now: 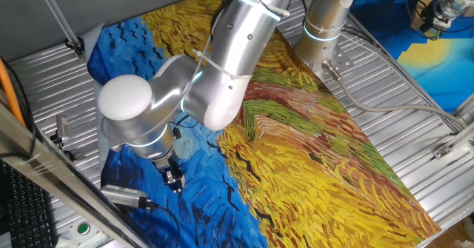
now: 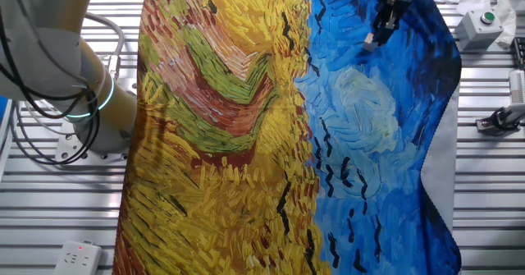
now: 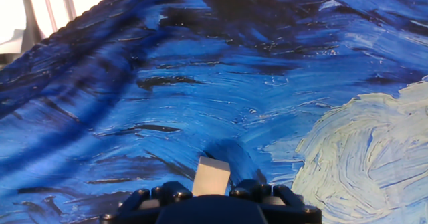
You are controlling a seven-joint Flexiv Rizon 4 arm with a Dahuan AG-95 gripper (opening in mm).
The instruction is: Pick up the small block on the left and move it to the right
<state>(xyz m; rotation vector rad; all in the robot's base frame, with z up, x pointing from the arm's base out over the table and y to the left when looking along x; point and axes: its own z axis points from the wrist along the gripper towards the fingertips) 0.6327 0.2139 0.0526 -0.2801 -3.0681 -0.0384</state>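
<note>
Scanning for anything readable and nothing comes up: no words, numbers, brand marks or signs can be made out in any view. The painted cloth (image 2: 246,144) carries only brushstroke pattern. The small grey box with a green button (image 2: 478,26) at the table edge shows no legible label, and the white power strip (image 2: 78,257) has red marks too small to read.

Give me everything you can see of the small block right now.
The small block looks pale, whitish grey, with flat faces and a matte finish; its material can't be told. In the hand view it sits between the fingers of the gripper, only its top end showing above them. In the other fixed view it is a light speck at the gripper's tip, over the blue part of the painted cloth. Whether it touches the cloth is unclear.
</note>
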